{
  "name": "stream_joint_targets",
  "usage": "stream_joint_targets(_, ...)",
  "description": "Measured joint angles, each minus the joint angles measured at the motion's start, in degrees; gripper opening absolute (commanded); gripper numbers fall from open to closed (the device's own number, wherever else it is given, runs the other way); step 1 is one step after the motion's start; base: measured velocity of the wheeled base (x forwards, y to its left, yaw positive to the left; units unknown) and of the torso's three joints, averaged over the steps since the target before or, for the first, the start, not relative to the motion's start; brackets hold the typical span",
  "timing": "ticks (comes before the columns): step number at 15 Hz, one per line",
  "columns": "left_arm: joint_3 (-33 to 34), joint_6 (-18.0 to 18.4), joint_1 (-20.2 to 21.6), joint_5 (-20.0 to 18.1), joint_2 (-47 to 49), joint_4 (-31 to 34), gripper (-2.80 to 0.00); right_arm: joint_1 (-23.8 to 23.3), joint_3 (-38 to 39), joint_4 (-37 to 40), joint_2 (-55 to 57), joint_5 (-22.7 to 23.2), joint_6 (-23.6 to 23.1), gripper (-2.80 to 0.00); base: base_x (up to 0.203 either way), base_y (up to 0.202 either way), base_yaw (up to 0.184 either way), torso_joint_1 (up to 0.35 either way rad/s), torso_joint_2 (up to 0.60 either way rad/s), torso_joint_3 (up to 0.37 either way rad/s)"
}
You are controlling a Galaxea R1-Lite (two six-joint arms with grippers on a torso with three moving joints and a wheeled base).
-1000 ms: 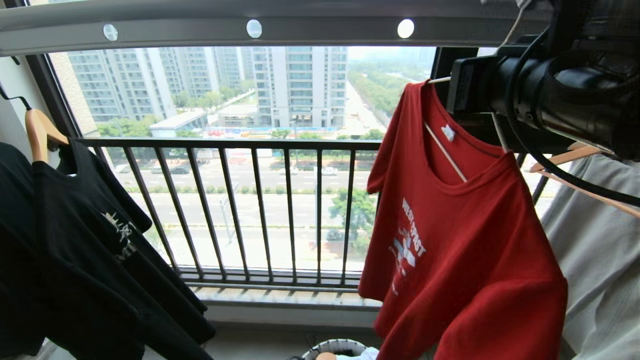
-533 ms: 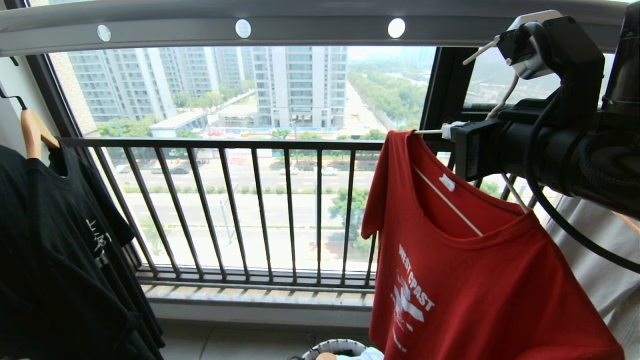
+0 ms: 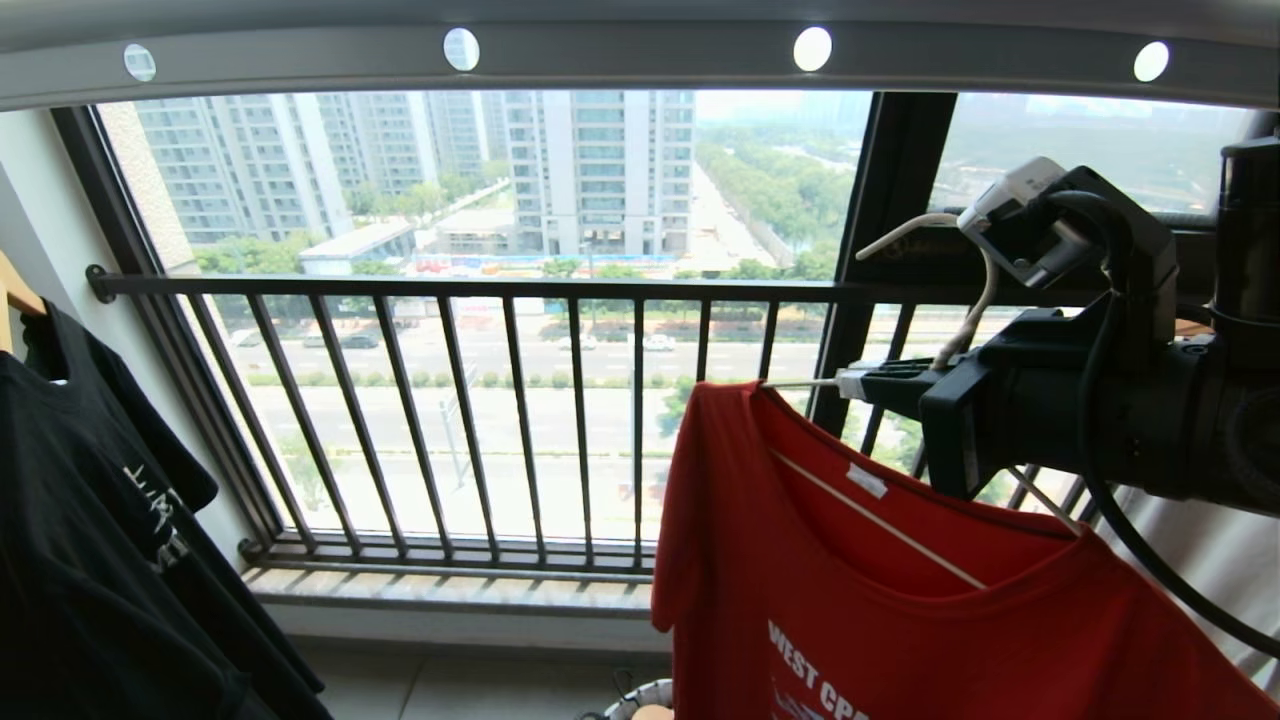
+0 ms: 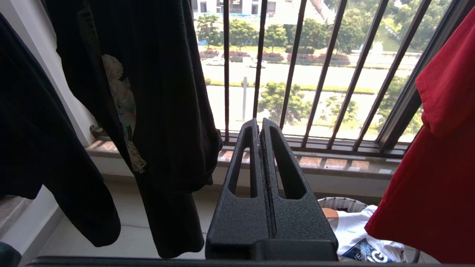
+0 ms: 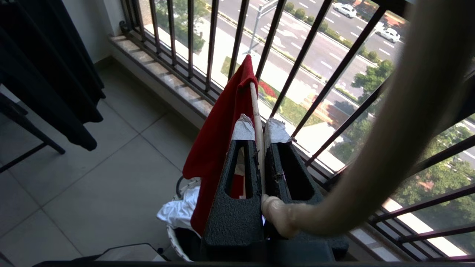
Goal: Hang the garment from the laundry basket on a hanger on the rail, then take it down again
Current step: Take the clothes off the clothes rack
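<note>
The red garment (image 3: 900,620) hangs on the thin cream hanger (image 3: 880,530), low at the right of the head view. My right gripper (image 3: 850,383) is shut on the hanger's wire just below its twisted neck. In the right wrist view the wire (image 5: 256,118) runs between the taped fingertips (image 5: 243,129). The hook (image 3: 985,290) is free in the air, well below the grey rail (image 3: 640,60). The laundry basket (image 4: 339,203) stands on the floor under the garment (image 4: 438,167). My left gripper (image 4: 259,124) is parked low, shut and empty.
Black T-shirts (image 3: 90,520) hang at the left on a wooden hanger (image 3: 15,300). A white garment (image 3: 1210,560) hangs behind my right arm. The black balcony railing (image 3: 500,290) closes the far side. A white T-shirt (image 4: 356,230) lies in the basket.
My right gripper has come down and to the left with the hanger and red garment. The hook, close under the rail half a second ago, now hangs well below it.
</note>
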Motion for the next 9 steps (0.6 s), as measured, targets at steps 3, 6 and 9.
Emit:
stream_joint_targets(3, 0.0, -0.01, 0.0, -0.01, 0.0, 0.0, -2.8, -3.05, 1.99, -3.1, 0.02, 6.72, 0.08, -2.8, 0.0, 0.0, 0.0, 0.0, 0.0, 0.0)
stream_joint_targets(6, 0.0, 0.02, -0.02, -0.01, 0.0, 0.0, -2.8, -4.36, 2.87, -6.5, 0.68, 9.66, -0.41, -2.8, 0.0, 0.0, 0.0, 0.0, 0.0, 0.0)
stream_joint_targets(9, 0.0, 0.0, 0.0, 0.0, 0.0, 0.0, -2.8, -4.49, 3.31, -6.59, 2.26, 9.86, -0.34, -2.8, 0.0, 0.0, 0.0, 0.0, 0.0, 0.0)
